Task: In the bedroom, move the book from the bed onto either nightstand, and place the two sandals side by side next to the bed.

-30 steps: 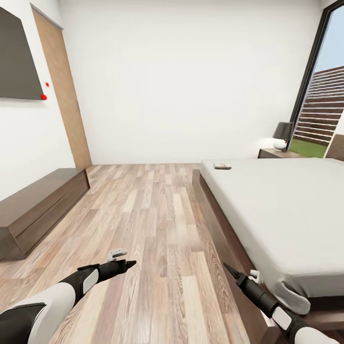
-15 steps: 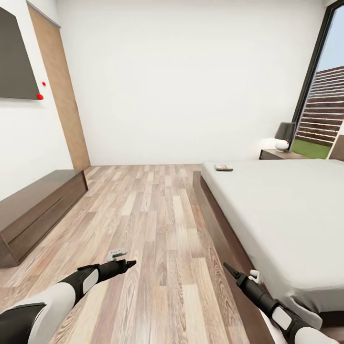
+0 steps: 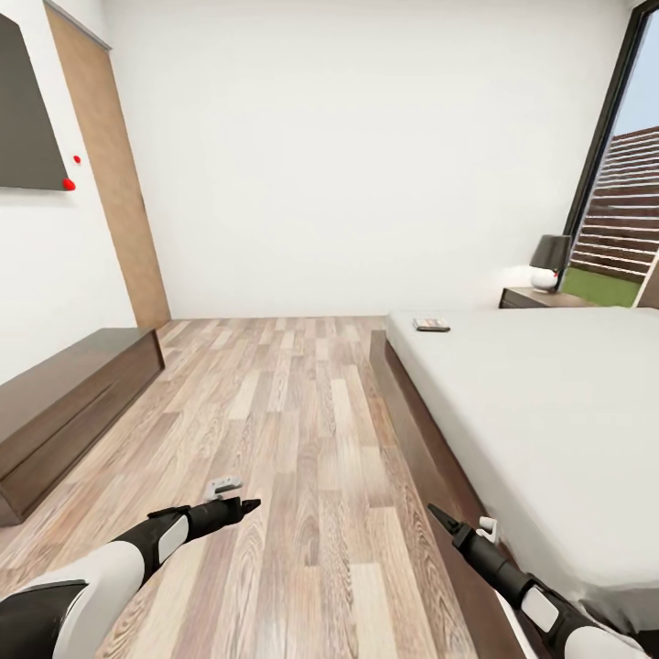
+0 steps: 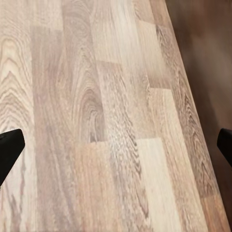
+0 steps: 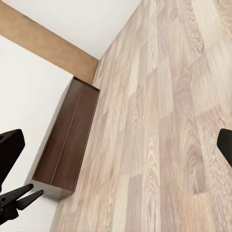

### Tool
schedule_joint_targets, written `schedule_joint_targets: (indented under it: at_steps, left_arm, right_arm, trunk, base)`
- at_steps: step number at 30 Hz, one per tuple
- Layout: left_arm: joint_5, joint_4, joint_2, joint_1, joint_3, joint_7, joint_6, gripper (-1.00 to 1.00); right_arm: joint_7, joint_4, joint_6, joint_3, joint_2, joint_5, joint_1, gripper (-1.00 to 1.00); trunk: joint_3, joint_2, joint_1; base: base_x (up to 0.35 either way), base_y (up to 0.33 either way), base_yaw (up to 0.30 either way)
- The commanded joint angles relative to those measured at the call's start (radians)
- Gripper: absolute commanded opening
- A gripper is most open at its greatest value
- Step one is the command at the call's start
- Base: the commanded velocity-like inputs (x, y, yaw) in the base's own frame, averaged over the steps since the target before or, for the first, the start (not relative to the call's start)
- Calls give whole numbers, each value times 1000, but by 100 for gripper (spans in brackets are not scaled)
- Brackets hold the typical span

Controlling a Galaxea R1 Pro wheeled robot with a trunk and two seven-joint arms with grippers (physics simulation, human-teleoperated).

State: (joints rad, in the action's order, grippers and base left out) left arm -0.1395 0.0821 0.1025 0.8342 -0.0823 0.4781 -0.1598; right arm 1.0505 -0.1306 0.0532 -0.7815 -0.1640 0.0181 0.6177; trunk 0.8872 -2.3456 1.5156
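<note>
Brown wood-plank floor [image 3: 302, 412] runs beside the light-grey mattressed bed [image 3: 549, 403]; left gripper [image 3: 245, 502] and right gripper [image 3: 434, 513] spread wide, both empty

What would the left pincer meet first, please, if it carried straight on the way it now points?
Probably the wood-plank floor: the left pincer angles forward and down with bare planks ahead of it, though depth is hard to judge.
</note>
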Motion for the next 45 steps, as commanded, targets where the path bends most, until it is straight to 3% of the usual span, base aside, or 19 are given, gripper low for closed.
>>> schedule_joint_targets:
  at_steps: [1, 45]
  left_arm:
    - [-5, 1, 0, 0, -8, 4, -10, 100]
    - [-5, 1, 0, 0, -8, 4, -10, 100]
  right_arm:
    - [3, 0, 6, -2, 0, 2, 1, 100]
    - [3, 0, 5, -1, 0, 2, 1, 100]
  trunk:
    - [1, 0, 0]
    - [1, 0, 0]
  base:
    - [168, 25, 0]
    - [179, 86, 0]
